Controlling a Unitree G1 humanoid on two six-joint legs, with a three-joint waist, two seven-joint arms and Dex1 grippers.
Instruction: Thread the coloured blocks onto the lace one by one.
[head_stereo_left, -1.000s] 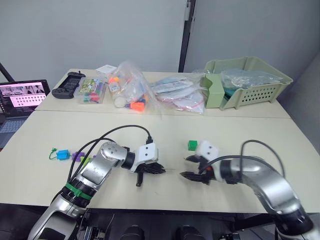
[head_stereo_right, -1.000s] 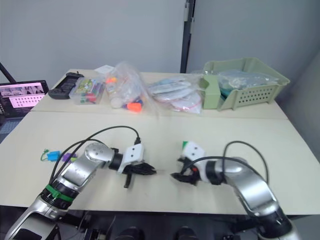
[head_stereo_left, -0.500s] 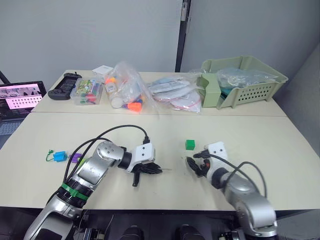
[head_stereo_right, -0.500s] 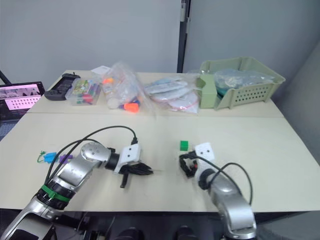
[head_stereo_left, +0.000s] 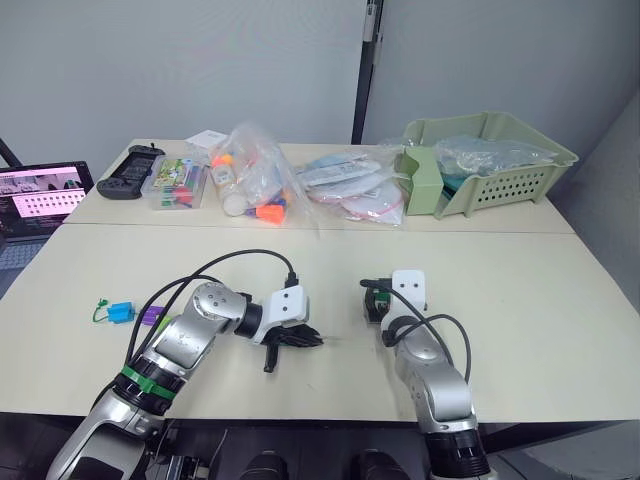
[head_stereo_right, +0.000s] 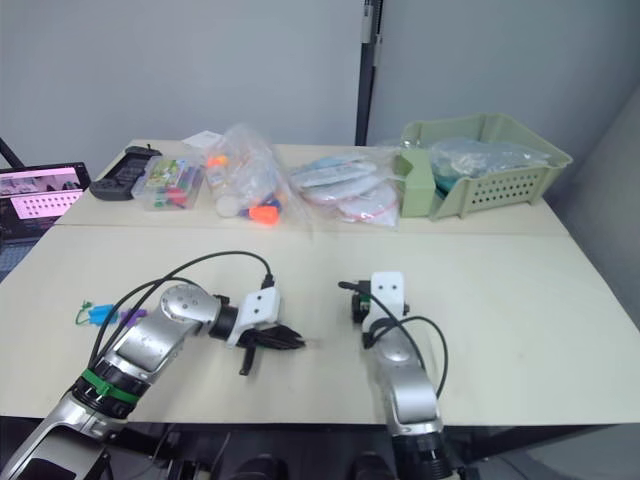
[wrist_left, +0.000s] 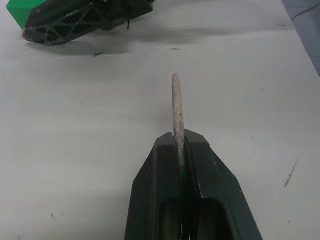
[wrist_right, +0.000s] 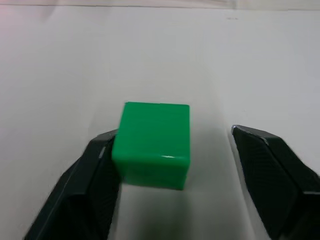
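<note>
Straddling green block (wrist_right: 151, 144), R jaws newly arrived

Office or lab room; plain grey walls, pale tables (head_stereo_left: 560, 290), open laptop (head_stereo_left: 40, 195), green storage basket (head_stereo_left: 500, 165), bagged supplies (head_stereo_left: 255, 180).

Beige table (head_stereo_left: 520, 290): green block (wrist_right: 152, 142), blue block (head_stereo_left: 122, 311), bags (head_stereo_left: 300, 185), basket (head_stereo_left: 500, 165).

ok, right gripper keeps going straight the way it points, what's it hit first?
The green block. It sits on the table between the open fingers of the right gripper, close against one finger. Beyond it only bare table shows.
</note>
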